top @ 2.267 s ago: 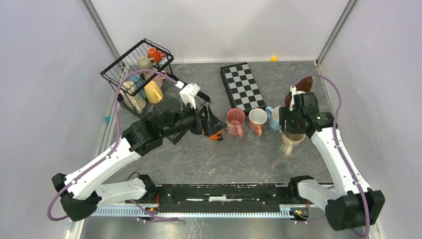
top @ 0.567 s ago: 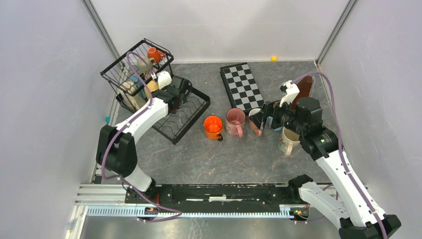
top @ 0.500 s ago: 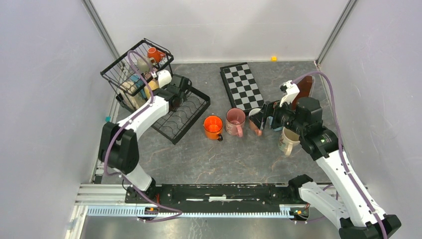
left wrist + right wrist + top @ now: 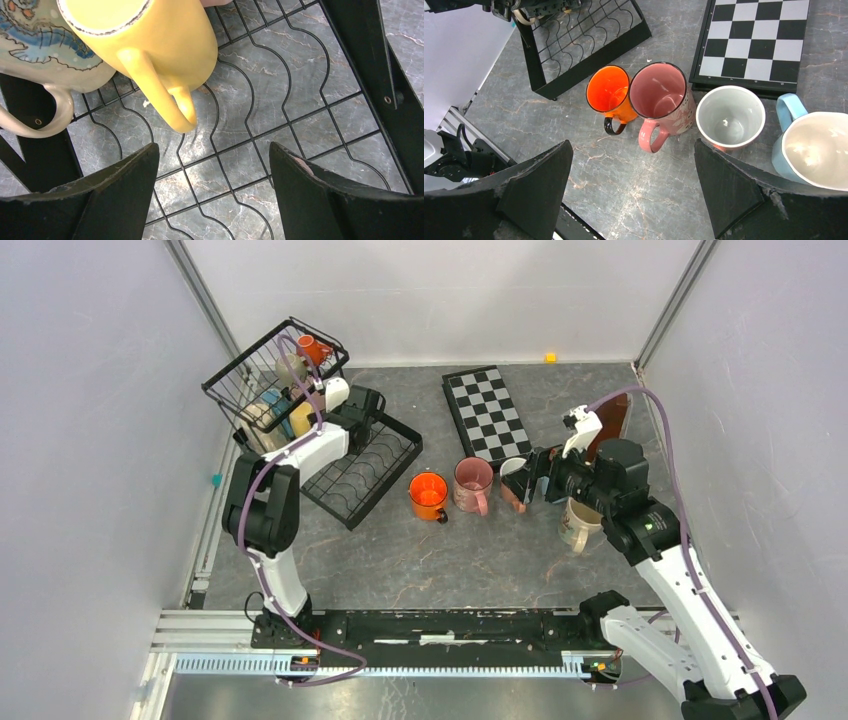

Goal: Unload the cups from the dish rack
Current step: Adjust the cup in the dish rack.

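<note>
Fingers wide apart on both arms, nothing gripped. Left gripper [image 4: 214, 150] hangs low over the dish rack [image 4: 372, 468] in the upper left of the overhead frame, its wrist view looking down through the wavy wires of the slotted tray part. Yellow cup [image 4: 155, 45] fills the top of that view. Its handle points down toward the gap between the fingers, and neither finger touches it. Patterned cream cup [image 4: 40, 50] sits just beside it at upper left. From overhead, the taller basket part holds more cups, with an orange-red cup [image 4: 312, 348] at its far end.

Right gripper [image 4: 633, 145] hovers above a row of upright cups on the surface [image 4: 450, 560], mid-frame. Orange cup [image 4: 610, 94] sits close to the pink cup [image 4: 659, 97]. Next along is the grey-lined cup [image 4: 730, 116], then the light blue cup [image 4: 786, 107] and the cream cup [image 4: 819, 150] at the right edge. Checkerboard [image 4: 756, 40] lies just beyond them.
</note>
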